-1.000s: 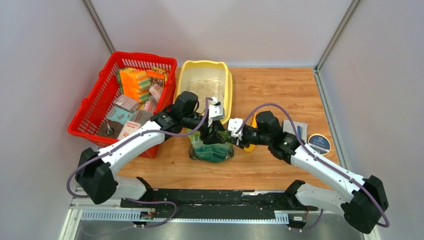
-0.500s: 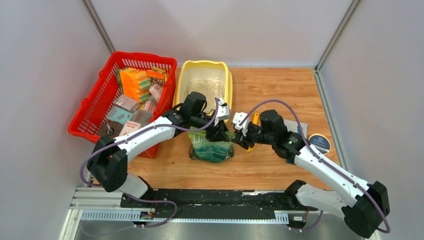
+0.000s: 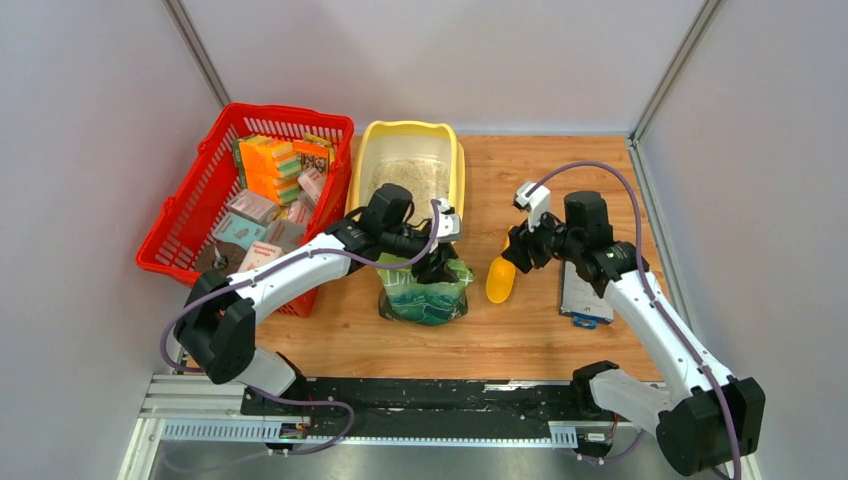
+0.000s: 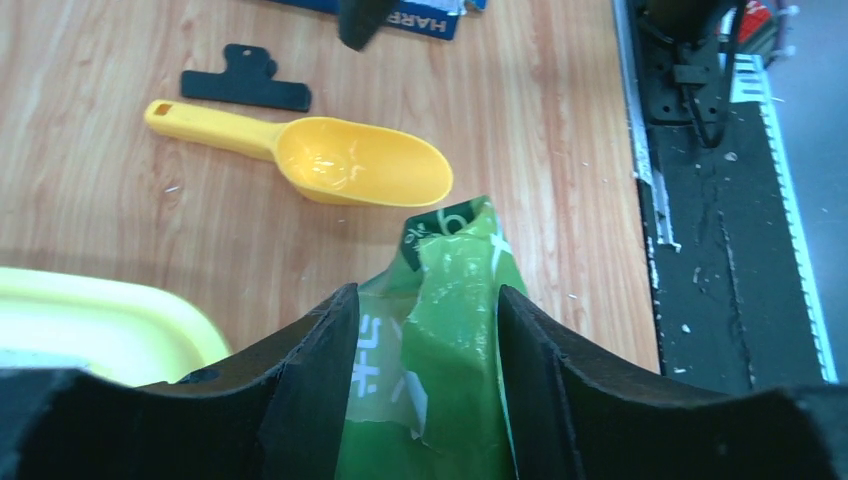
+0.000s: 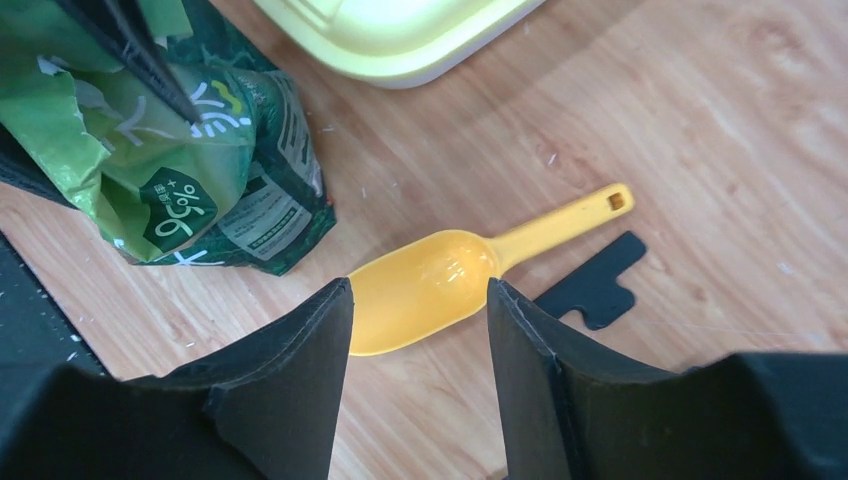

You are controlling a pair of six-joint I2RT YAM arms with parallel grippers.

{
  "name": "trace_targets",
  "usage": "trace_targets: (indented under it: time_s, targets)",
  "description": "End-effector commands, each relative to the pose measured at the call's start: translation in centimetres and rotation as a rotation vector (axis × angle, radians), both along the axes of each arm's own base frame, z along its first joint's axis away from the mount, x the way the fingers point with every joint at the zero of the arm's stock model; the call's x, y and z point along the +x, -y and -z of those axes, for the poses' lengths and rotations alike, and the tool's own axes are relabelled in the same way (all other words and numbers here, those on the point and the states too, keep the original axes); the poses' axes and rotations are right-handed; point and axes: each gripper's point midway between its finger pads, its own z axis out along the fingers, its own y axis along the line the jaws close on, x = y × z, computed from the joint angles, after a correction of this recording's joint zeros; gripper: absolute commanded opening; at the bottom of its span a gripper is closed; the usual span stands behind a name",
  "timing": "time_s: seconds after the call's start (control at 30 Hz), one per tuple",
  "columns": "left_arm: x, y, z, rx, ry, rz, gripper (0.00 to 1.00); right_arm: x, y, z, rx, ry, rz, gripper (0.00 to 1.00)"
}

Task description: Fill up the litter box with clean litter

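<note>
Top external view is showing the litter box (image 3: 457, 185) at the worktop's (image 3: 560, 180) back, holding some litter (image 3: 410, 175), the left end effector (image 4: 425, 295) open around the pouch's top nearby, the right end effector (image 5: 418, 285) hovering spread over the scoop (image 3: 500, 282), probably needing a centred handle grip.

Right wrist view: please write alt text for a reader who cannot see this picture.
The right pincer, open, hangs over a yellow scoop lying on the wooden table. A black clip lies beside the scoop's handle, a green litter pouch sits at left, and the litter box corner shows above.
</note>
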Motion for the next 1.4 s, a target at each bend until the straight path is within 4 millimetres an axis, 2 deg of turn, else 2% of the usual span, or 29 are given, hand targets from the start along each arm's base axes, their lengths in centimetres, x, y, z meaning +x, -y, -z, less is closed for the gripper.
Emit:
trace_targets:
  time_s: [0.0, 0.03, 0.07, 0.13, 0.17, 0.27, 0.37, 0.4, 0.47, 0.5, 0.6, 0.63, 0.7, 0.73, 0.83, 0.87, 1.0, 1.17, 1.37]
  targets:
    - [2.1, 0.2, -3.4, -0.061, 0.120, -0.098, 0.66, 0.7, -1.2, -2.4, 0.070, 0.016, -0.018, 0.56]
    - [2.3, 0.0, -4.3, -0.071, 0.142, -0.115, 0.68, 0.9, -1.0, -1.9, 0.059, 0.005, -0.008, 0.56]
    - [2.0, -0.1, -6.2, -0.105, 0.183, -0.112, 0.70, 1.6, -0.4, -0.9, 0.028, -0.015, 0.039, 0.56]
    - [1.6, -0.7, -7.2, -0.107, 0.209, -0.108, 0.72, 2.4, 0.9, 0.8, -0.007, -0.062, 0.124, 0.55]
    - [1.2, -1.2, -8.3, -0.122, 0.252, -0.095, 0.72, 3.1, 1.8, 2.2, -0.039, -0.097, 0.182, 0.55]
    - [-0.2, -2.6, -8.4, -0.093, 0.289, -0.065, 0.73, 4.6, 3.7, 3.9, -0.076, -0.158, 0.336, 0.53]
    - [-1.5, -4.3, -7.0, -0.022, 0.267, -0.052, 0.73, 5.6, 5.3, 6.1, -0.083, -0.232, 0.440, 0.51]
    - [-1.7, -4.6, -6.8, -0.008, 0.265, -0.053, 0.73, 6.1, 6.1, 7.2, -0.087, -0.269, 0.481, 0.50]
    - [-2.4, -5.5, -6.3, 0.023, 0.259, -0.050, 0.72, 6.9, 7.0, 7.8, -0.094, -0.283, 0.525, 0.49]
    - [-2.5, -5.9, -6.2, 0.035, 0.263, -0.060, 0.71, 7.4, 7.9, 9.0, -0.105, -0.317, 0.554, 0.48]
    - [-3.0, -7.1, -6.1, 0.068, 0.275, -0.076, 0.70, 8.5, 9.0, 9.8, -0.084, -0.355, 0.604, 0.46]
    - [-3.2, -7.4, -6.3, 0.070, 0.287, -0.078, 0.70, 8.8, 9.1, 10.8, -0.077, -0.387, 0.611, 0.46]
    - [-3.4, -8.1, -6.1, 0.092, 0.282, -0.091, 0.69, 9.6, 9.5, 11.1, -0.065, -0.403, 0.623, 0.45]
    - [-3.5, -8.3, -6.3, 0.092, 0.283, -0.100, 0.69, 10.0, 9.4, 11.9, -0.054, -0.425, 0.615, 0.45]
    - [-3.9, -9.0, -6.2, 0.118, 0.271, -0.104, 0.68, 11.3, 9.3, 12.3, -0.030, -0.444, 0.609, 0.40]
    - [-4.2, -9.2, -5.9, 0.132, 0.262, -0.105, 0.68, 11.5, 9.2, 13.3, -0.030, -0.470, 0.604, 0.39]
    - [-4.0, -9.8, -6.0, 0.157, 0.269, -0.127, 0.67, 12.5, 8.6, 13.7, 0.020, -0.510, 0.587, 0.34]
    - [-3.5, -10.1, -6.2, 0.173, 0.283, -0.151, 0.67, 12.2, 8.4, 14.3, 0.057, -0.563, 0.619, 0.35]
    - [-3.3, -10.3, -6.2, 0.180, 0.296, -0.164, 0.67, 10.9, 8.7, 15.1, 0.048, -0.621, 0.650, 0.36]
